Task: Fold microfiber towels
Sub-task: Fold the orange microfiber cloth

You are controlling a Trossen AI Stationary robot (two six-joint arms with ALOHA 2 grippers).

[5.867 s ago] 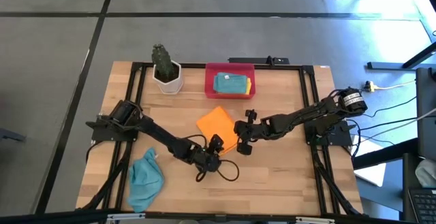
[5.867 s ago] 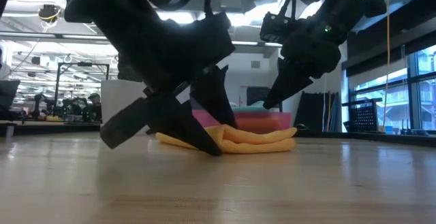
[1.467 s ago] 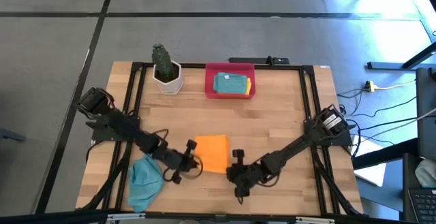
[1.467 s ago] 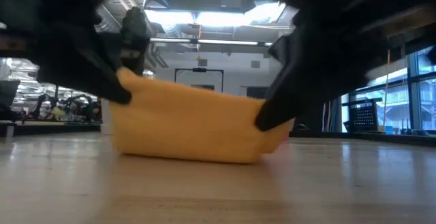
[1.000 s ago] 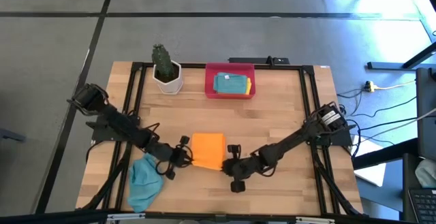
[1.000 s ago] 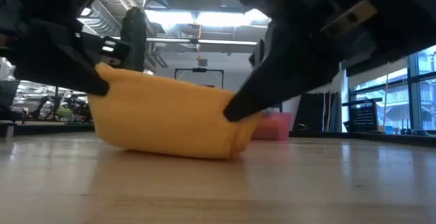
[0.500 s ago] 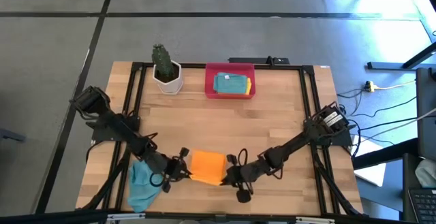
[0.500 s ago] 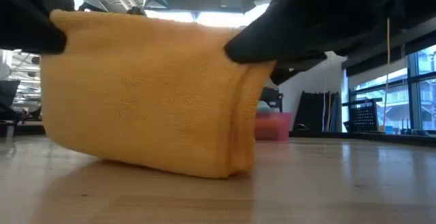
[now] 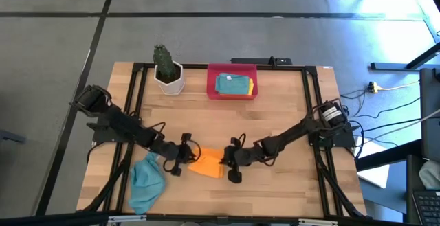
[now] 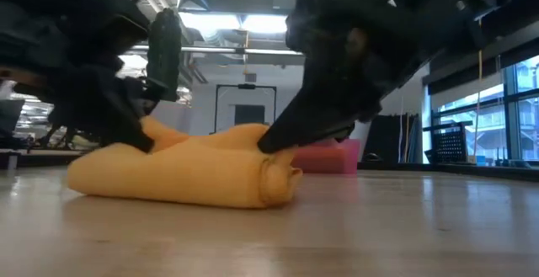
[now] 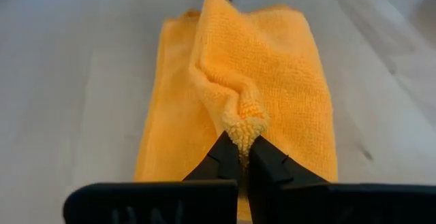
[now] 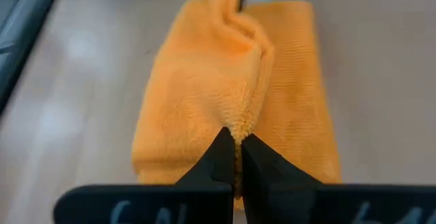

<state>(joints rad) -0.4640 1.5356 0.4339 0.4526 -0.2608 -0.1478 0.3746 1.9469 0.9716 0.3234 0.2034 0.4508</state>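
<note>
High view: orange towel point(image 9: 207, 164) low in the frame, just left of centre, pinched at its left end by the left gripper point(image 9: 184, 159) and at its right end by the right gripper point(image 9: 231, 163), both clamped shut on cloth. Teal towel point(image 9: 146, 180) crumpled at lower left, apart from the work; folded towels point(image 9: 234, 84) in the red tray point(image 9: 232, 70) at upper centre, beside the potted cactus point(image 9: 167, 68). Best kept level and lowered together, so the top layer lands square on the one beneath.

Low view: orange towel point(image 10: 187, 174) lying across the left-centre of the frame as a thick, rounded roll on the table point(image 10: 337, 235), a tight curl at its right end. Better laid flat before letting go, or the fold likely springs open.

Left wrist view: left gripper point(image 11: 238, 157) at bottom centre, nipping a puckered edge; cloth running up the frame in a long strip, ridged down the middle.

Right wrist view: right gripper point(image 12: 234, 157) at bottom centre, closed on the near hem; towel point(image 12: 231, 88) nubbly, bright, double-layered, a crease wandering toward the top.
</note>
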